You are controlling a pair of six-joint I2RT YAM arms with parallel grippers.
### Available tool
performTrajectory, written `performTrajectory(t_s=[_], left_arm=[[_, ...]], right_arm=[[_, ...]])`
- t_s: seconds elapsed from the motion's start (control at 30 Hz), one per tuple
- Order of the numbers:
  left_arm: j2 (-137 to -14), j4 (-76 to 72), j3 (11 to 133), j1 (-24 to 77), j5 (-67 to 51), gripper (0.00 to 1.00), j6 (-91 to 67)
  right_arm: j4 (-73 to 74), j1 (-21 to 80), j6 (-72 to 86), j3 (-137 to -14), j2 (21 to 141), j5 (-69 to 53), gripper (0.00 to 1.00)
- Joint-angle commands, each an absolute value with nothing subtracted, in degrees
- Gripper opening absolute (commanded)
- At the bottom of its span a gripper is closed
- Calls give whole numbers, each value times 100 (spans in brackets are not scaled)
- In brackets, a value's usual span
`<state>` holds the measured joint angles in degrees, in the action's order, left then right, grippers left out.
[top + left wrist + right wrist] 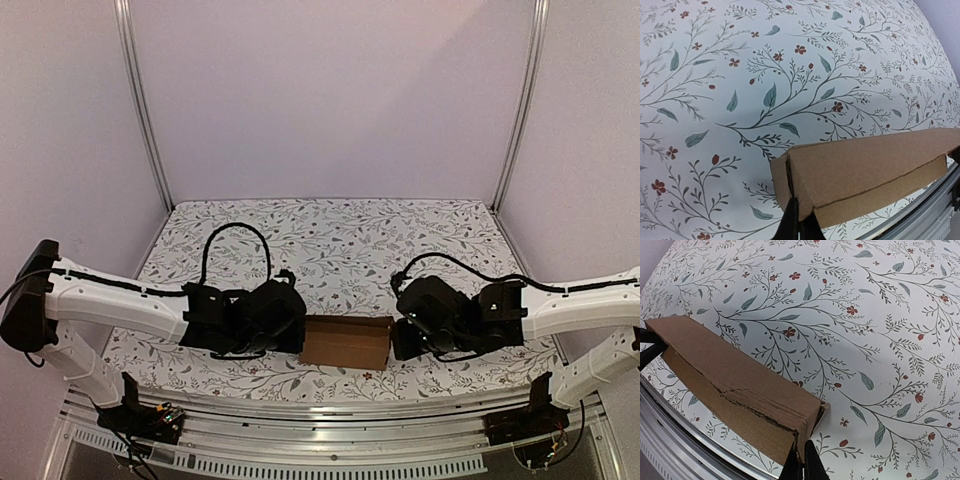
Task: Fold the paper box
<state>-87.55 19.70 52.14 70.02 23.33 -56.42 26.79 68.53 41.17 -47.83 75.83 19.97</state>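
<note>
We hold the paper box (345,342), a brown oblong, btw. both arms near the front edge of the floral counter (330,240). Left end effector (799,224) is clenched on its left end, right end effector (802,464) on the right-end corner.

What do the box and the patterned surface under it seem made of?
The paper box: plain brown cardboard, matte, unprinted; the right wrist view shows a ragged, fibrous edge and fold creases. The table cover: smooth white sheet printed with leaves and red flowers; cloth, vinyl or paper cannot be told.
</note>
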Motion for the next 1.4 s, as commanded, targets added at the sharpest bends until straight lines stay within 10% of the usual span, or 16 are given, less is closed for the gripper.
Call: performTrajectory(t_s=[0.0, 1.37], left_arm=[[-9109, 2821, 5001, 7145, 1942, 0, -5765], [-9093, 2823, 4994, 7260, 2065, 0, -5827]], right_arm=[[2878, 6911, 4388, -4798, 7553, 2233, 0], [3142, 7206, 4822, -5186, 8040, 2407, 0]])
